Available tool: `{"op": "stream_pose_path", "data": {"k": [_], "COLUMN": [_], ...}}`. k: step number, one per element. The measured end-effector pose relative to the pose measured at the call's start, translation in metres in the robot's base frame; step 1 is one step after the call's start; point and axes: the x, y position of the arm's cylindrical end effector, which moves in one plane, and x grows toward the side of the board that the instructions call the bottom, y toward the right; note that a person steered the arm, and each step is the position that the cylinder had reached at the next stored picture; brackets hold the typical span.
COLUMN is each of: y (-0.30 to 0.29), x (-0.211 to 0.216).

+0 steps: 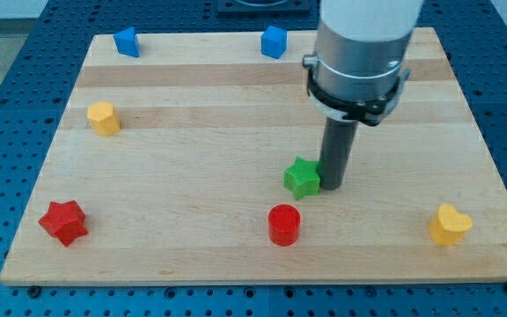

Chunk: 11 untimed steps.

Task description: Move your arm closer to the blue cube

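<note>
The blue cube [274,41] sits near the board's top edge, a little right of the middle. My tip [334,184] rests on the board well below it, right of centre, touching or nearly touching the right side of a green star block [303,177]. The wide grey arm body [359,53] hangs above the rod, just to the right of the blue cube in the view.
A second blue block [128,41] lies at the top left. A yellow block [103,117] is at the left, a red star [64,221] at the bottom left, a red cylinder [284,224] below the green star, a yellow heart [450,224] at the bottom right. The wooden board [192,150] lies on a blue pegboard.
</note>
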Motion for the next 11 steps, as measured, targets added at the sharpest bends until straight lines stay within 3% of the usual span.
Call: {"op": "stream_pose_path", "data": {"k": [7, 9, 11], "y": [-0.202, -0.209, -0.171], "x": [-0.004, 0.004, 0.028]}}
